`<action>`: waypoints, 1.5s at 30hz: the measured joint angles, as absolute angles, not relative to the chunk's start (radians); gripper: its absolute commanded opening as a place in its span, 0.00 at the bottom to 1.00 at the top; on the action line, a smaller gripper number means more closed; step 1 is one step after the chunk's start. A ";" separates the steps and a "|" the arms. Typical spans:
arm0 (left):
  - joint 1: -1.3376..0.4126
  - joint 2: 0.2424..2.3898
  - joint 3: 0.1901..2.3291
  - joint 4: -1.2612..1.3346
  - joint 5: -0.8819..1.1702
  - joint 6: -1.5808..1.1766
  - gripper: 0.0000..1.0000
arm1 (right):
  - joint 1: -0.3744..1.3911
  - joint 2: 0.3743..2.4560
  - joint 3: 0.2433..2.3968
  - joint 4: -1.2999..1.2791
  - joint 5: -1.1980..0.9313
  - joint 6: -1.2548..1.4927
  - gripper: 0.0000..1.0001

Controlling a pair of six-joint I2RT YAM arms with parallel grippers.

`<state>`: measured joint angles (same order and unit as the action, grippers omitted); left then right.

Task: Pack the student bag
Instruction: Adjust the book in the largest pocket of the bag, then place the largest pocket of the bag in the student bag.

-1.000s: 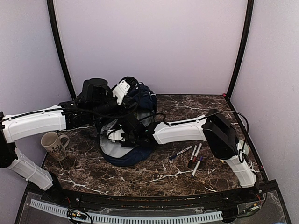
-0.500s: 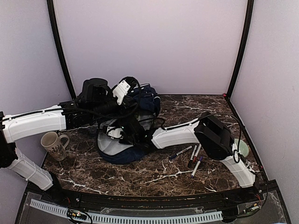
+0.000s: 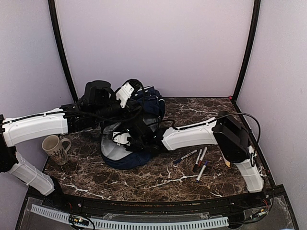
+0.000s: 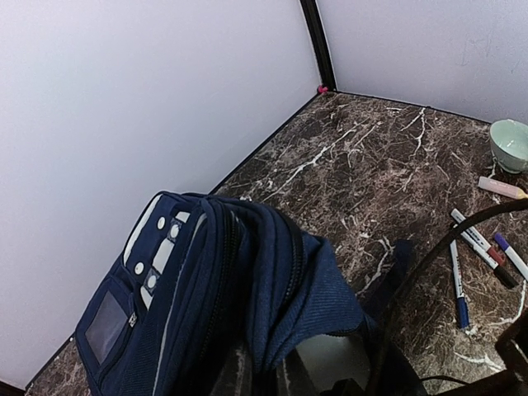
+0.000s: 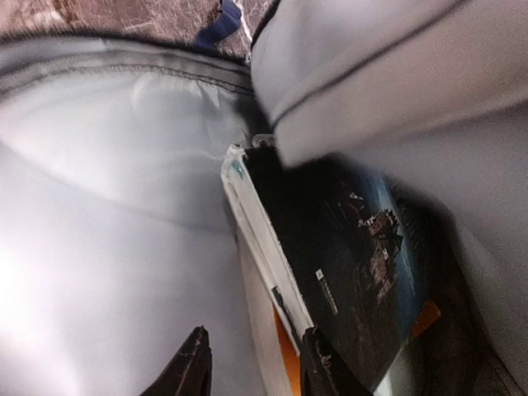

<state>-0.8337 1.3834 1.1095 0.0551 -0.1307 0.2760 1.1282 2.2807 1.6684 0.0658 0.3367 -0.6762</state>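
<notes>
The navy student bag (image 3: 144, 103) lies at the back left of the marble table, mouth open, its grey lining (image 3: 111, 151) showing. In the left wrist view my left gripper (image 4: 272, 384) is shut on a fold of the student bag's (image 4: 206, 272) blue fabric, holding its top up. My right arm (image 3: 187, 135) reaches into the mouth, fingertips hidden from above. Inside, my right gripper (image 5: 256, 367) stands open over the grey lining (image 5: 99, 247). A dark-covered book (image 5: 355, 264) lies there, and its white page edge runs between the fingers, close to the right one.
A patterned mug (image 3: 56, 148) stands at the left near the left arm. Several markers (image 3: 197, 160) lie loose to the right of the bag. A pale green bowl (image 4: 511, 144) sits further right. Walls close in the back and both sides.
The right arm pushed a little deeper into the bag, then eased back to the right. The bag's fabric shifted slightly with it. The left arm has held still.
</notes>
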 measured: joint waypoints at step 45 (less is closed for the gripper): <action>-0.898 1.536 1.128 -0.179 0.076 0.051 0.48 | 0.651 1.480 0.944 -0.373 -0.501 -0.353 0.40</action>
<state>-0.8978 1.5364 1.1278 -0.1787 0.0765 0.0509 0.6514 1.4796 0.9440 -0.3733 -0.5011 -0.3531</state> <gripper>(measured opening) 0.350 0.396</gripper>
